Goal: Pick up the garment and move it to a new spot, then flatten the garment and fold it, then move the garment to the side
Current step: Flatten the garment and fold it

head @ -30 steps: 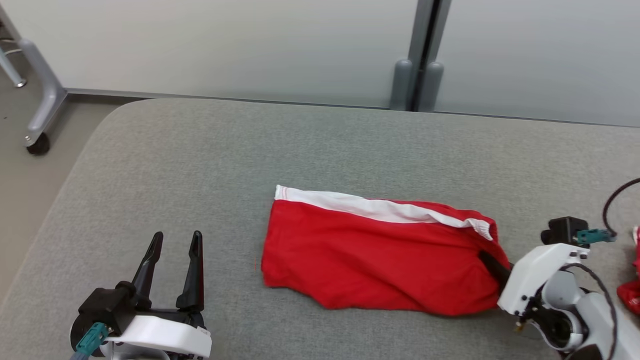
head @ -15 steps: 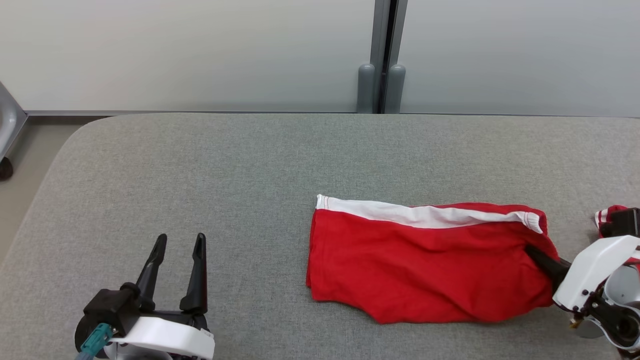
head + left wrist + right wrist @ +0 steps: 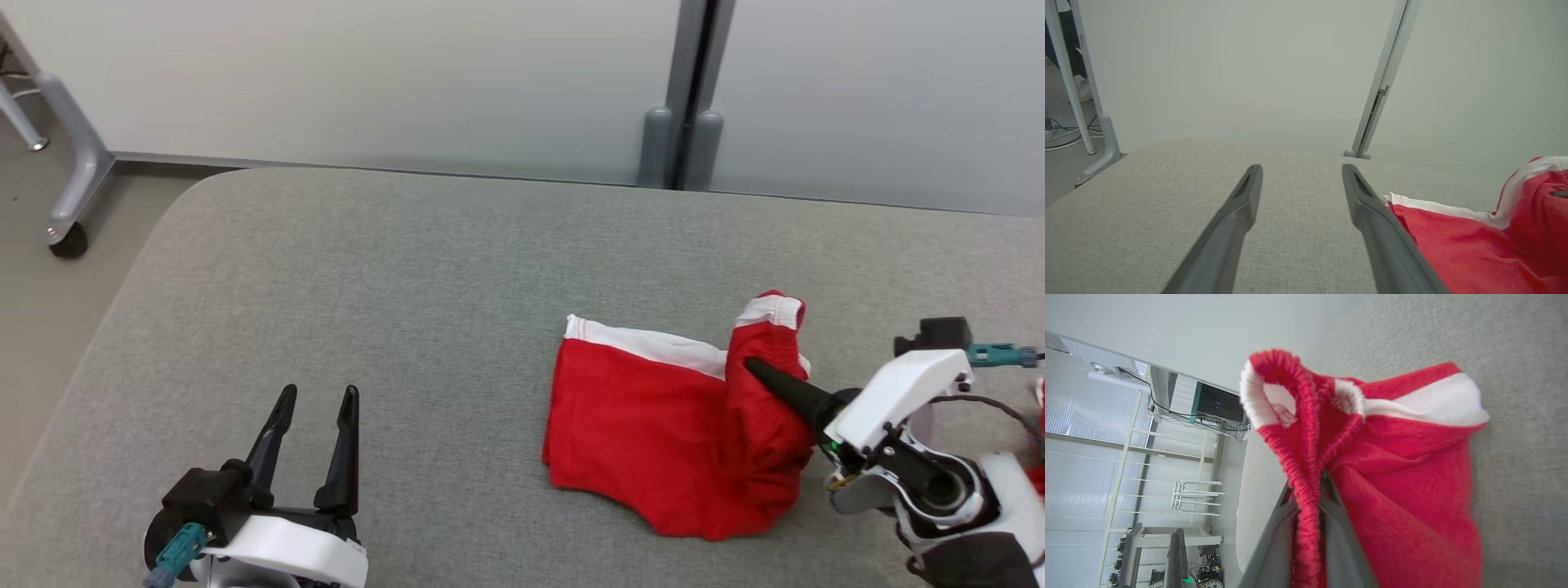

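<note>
Hanging by one end from the right gripper (image 3: 755,369), the red garment (image 3: 645,425) lies on the grey table (image 3: 367,286) straight in front of the wall post (image 3: 686,122). Its half left of the post is flat, with the white band (image 3: 645,343) along the edge nearer the post. Its other end is raised and curled over toward that flat half. The right wrist view shows the right gripper's fingers clenched on a narrow ridge of the ribbed elastic edge (image 3: 1306,465), with little cloth between them. That thin pinch is the main risk, because a pull against the weight and drag of the resting cloth could draw the elastic out and drop the raised end in a heap. I cannot tell whether both layers of the edge are caught. If only one is, the other would likely sag open and any fold would land crooked. The table's woven cover looks grippy, so the flat half may bunch or wrinkle instead of sliding cleanly. The left gripper (image 3: 318,396) rests well left of the post at the table's near side, fingers spread and holding nothing, so nothing pins the flat end, and the whole garment could skid along rather than fold over.
</note>
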You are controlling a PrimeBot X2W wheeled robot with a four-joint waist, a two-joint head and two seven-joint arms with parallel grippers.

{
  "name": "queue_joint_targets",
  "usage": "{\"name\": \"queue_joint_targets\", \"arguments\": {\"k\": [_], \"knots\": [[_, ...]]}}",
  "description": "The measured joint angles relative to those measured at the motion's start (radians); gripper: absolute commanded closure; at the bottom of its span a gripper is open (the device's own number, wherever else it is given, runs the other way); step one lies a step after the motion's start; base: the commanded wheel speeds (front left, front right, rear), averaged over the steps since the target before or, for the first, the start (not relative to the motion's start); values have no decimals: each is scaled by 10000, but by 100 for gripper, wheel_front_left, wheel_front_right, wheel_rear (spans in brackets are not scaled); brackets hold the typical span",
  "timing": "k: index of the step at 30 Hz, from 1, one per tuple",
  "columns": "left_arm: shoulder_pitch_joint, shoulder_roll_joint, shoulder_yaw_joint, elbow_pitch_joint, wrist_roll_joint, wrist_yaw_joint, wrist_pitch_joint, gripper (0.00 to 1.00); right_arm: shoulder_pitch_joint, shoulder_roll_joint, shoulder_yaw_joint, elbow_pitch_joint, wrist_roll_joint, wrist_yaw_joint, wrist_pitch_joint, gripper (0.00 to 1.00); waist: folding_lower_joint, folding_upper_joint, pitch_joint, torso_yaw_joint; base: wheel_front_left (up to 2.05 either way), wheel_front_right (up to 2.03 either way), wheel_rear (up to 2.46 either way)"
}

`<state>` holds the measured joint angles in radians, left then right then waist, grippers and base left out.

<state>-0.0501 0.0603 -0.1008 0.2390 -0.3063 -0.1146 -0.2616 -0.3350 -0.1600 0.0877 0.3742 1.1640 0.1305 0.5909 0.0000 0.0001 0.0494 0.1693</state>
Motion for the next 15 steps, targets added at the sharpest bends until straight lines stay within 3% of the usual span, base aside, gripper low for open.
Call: {"name": "queue_joint_targets", "arguments": {"k": [7, 15], "knots": [[-166, -21, -173, 63, 73, -2, 0, 0, -608, 884, -119, 1055, 82, 0, 138, 100, 0, 0, 73, 719, 0, 0, 0], [-206, -35, -313, 128, 59, -44, 0, 0, -1119, 1085, 497, 2107, -301, 0, -299, 100, 0, 0, 273, 1315, 0, 0, 0]]}}
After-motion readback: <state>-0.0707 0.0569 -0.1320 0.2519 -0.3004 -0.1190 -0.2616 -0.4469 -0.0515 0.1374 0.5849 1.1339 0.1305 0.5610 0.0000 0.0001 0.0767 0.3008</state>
